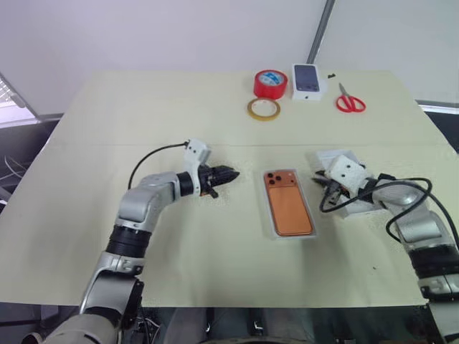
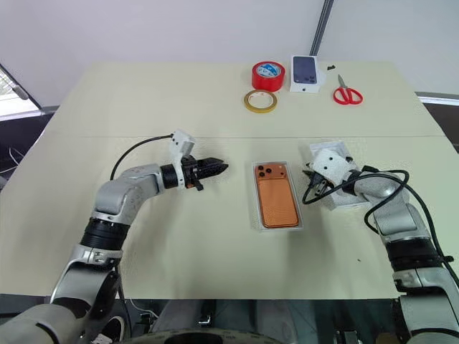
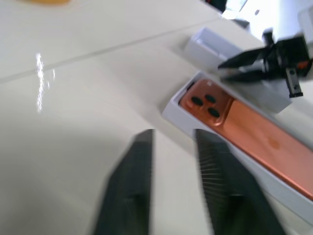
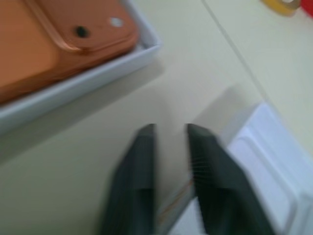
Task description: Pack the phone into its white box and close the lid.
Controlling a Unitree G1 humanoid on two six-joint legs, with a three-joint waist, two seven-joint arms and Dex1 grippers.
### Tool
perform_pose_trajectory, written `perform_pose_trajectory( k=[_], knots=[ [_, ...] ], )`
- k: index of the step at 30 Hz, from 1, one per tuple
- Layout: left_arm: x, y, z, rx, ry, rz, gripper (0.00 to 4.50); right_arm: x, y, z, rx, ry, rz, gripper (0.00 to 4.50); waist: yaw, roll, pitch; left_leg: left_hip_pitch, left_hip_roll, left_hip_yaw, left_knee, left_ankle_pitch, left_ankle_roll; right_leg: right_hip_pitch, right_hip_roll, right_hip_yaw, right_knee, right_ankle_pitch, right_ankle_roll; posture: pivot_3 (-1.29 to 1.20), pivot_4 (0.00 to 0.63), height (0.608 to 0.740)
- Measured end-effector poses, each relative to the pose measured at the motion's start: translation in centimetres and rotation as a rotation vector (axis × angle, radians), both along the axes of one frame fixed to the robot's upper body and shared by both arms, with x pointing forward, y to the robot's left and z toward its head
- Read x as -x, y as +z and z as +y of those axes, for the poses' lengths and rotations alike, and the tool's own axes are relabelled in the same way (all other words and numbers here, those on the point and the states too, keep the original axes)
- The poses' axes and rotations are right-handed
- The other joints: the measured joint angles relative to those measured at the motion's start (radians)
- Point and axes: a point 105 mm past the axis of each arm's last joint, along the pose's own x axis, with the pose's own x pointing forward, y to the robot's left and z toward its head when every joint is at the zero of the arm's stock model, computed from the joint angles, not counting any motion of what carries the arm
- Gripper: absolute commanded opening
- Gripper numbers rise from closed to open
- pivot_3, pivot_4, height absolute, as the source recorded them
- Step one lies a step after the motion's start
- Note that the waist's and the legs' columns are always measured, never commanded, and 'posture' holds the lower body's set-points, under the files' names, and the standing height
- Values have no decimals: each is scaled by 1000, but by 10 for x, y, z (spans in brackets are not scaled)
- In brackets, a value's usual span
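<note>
No writing can be read. The slim orange phone (image 1: 288, 203) lies inside the shallow white box (image 1: 270, 215), mid-table. The left gripper (image 1: 231, 173) and right gripper (image 1: 320, 180) flank it, both partly open, holding nothing. The white lid (image 2: 343, 195) lies under the right gripper.

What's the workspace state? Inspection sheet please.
Surface: cream tabletop, a seam across it.
Job's things: orange slim smartphone lying camera-side up in shallow white tray; white lid shell under right arm, not on.
Clutter: red tape roll, yellow tape ring, red-handled scissors, small white carton at the far edge.
Grippers: left gripper and right gripper parted, empty.
Cables: black cable on left arm, black loops on right.
Surroundings: white wall.
</note>
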Motion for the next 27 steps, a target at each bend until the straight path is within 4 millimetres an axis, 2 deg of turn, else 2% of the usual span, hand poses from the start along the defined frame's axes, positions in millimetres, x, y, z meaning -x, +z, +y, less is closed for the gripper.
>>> perform_pose_trajectory(
  k=[3,4,8,12,16,19,24,27],
  knots=[
    [5,3,13,-9,-24,-49,4255,3,14,-5,-67,-43,-27,3827,-4,0,0,0,0,0,0,-1,2,0,0,0,0,0,0,0,150,740],
    [7,3,19,-28,-29,-80,4500,3,21,-7,-80,-63,-51,4365,-4,0,0,0,0,0,-1,-1,2,0,0,0,0,0,0,0,150,740],
    [17,5,29,-58,-64,-182,4500,3,30,-9,-127,-152,-94,4444,-1,0,0,0,1,0,0,-3,5,0,0,0,0,0,0,0,150,740],
    [31,11,27,-53,-155,-303,4500,9,12,-2,-199,-239,-4,4444,4,1,0,0,1,0,-1,-3,5,-1,-1,0,0,0,0,0,150,740],
    [41,11,36,-83,-218,-385,4500,22,4,1,-205,-291,84,4444,4,1,0,-1,1,0,-1,-4,7,-1,-1,0,0,0,0,0,150,740],
    [47,9,42,-102,-246,-418,4500,33,-2,-6,-177,-346,158,4444,4,1,0,-1,1,0,-1,-4,7,-1,-1,0,-1,0,0,0,150,740],
    [53,2,48,-121,-281,-430,4500,43,7,-9,-151,-427,258,4444,-2,2,0,-1,1,0,-1,-4,8,-1,-1,0,0,0,0,0,150,740],
    [60,-4,47,-120,-308,-433,4500,47,3,-13,-151,-495,316,4444,-1,2,0,-1,1,0,-1,-4,8,-1,-1,0,-1,0,0,0,150,740]
  ],
)
